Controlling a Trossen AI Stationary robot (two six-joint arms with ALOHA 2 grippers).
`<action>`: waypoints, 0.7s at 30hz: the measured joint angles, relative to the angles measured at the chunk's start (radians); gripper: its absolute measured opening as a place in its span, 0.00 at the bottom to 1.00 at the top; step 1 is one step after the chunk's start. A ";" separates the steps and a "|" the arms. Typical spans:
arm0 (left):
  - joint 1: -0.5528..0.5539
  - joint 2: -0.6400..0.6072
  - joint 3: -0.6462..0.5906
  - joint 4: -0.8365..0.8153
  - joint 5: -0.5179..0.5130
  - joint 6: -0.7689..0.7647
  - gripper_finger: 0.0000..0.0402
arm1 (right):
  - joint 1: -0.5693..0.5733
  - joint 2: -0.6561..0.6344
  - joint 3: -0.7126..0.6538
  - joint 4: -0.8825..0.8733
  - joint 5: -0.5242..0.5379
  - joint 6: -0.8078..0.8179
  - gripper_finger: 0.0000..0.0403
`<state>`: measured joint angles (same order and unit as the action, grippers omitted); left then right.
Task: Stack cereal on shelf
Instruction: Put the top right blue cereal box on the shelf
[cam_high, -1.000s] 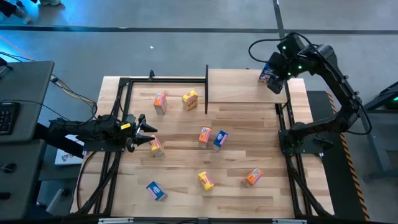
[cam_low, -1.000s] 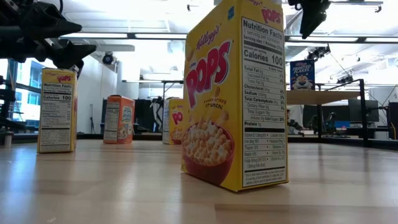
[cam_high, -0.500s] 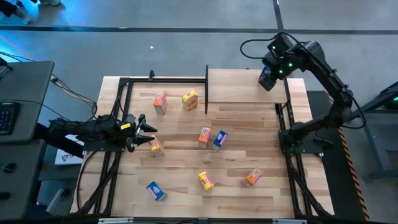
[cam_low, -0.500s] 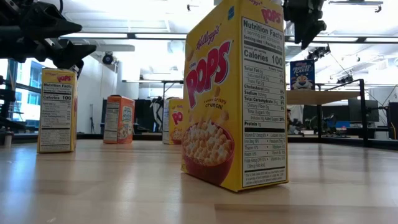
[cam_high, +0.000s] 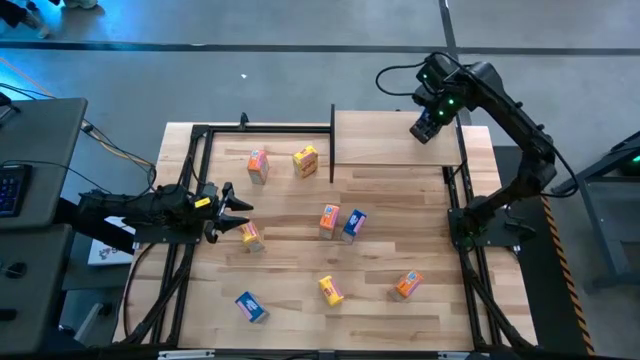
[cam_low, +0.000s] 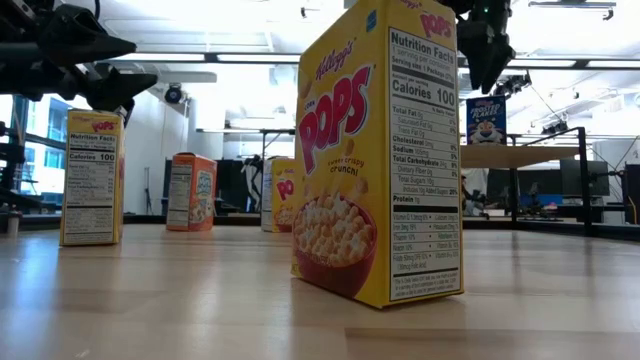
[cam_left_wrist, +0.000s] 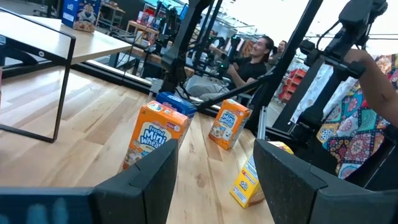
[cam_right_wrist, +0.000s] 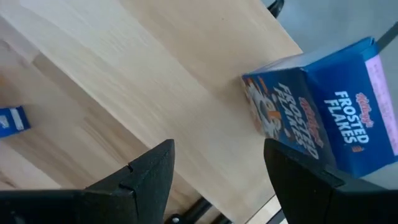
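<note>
Eight cereal boxes (cam_high: 329, 219) across table (cam_high: 420, 235)

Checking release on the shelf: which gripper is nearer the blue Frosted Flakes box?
Right. The right gripper hangs open just above the blue Frosted Flakes box on the shelf; the left gripper is across the table.

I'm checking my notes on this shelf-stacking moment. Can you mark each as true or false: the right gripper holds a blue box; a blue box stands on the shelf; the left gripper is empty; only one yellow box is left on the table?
1. The right gripper holds a blue box. False: its fingers are open and empty, above the shelf.
2. A blue box stands on the shelf. True.
3. The left gripper is empty. True.
4. Only one yellow box is on the table. False: several are.
</note>
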<state>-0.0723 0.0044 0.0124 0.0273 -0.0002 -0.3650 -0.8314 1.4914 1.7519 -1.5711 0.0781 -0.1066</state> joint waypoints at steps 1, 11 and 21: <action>0.000 0.000 0.000 0.000 0.000 0.000 0.50 | 0.000 0.000 0.000 0.000 -0.001 -0.023 0.60; 0.000 0.000 0.000 0.000 0.000 0.001 0.50 | 0.011 -0.023 0.000 0.000 -0.060 -0.052 0.60; 0.000 0.000 0.000 0.000 -0.001 0.001 0.50 | 0.070 -0.131 0.000 0.000 -0.072 0.001 0.60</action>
<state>-0.0723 0.0043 0.0124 0.0273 -0.0010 -0.3645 -0.7618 1.3608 1.7519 -1.5711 0.0064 -0.1054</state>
